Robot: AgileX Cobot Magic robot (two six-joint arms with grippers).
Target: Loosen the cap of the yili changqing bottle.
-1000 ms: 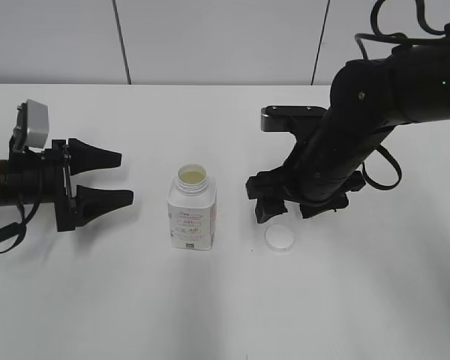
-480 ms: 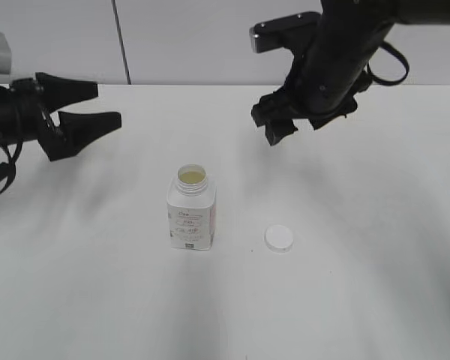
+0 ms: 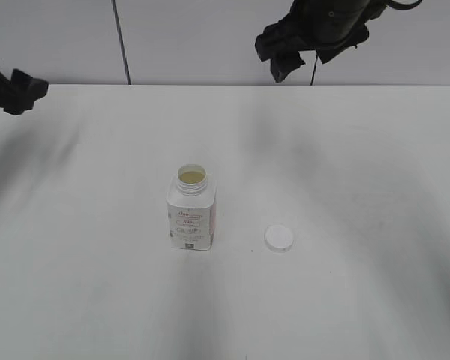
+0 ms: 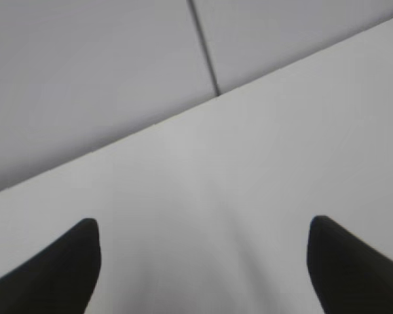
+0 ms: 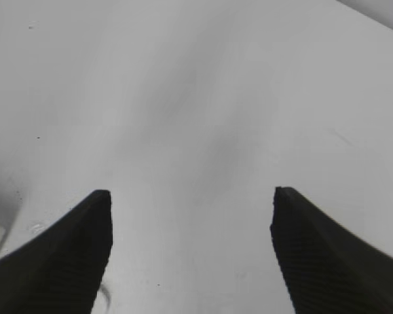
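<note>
Exterior view: uncapped yili changqing bottle (image 3: 191, 208) upright, pale liquid inside; cap (image 3: 279, 238) beside it; both grippers spread, empty.

The bottle (image 3: 191, 210) stands upright near the middle of the white table (image 3: 360, 165), a small squarish white container with sloped shoulders, a round neck and red and pink print above a small dark code mark on its front label. Its mouth is open, and a pale yellowish inside shows down the neck. The cap (image 3: 279, 238), small, round, white and flat, lies on the table to the right of the bottle, a little nearer the camera and clearly apart from it.
</note>
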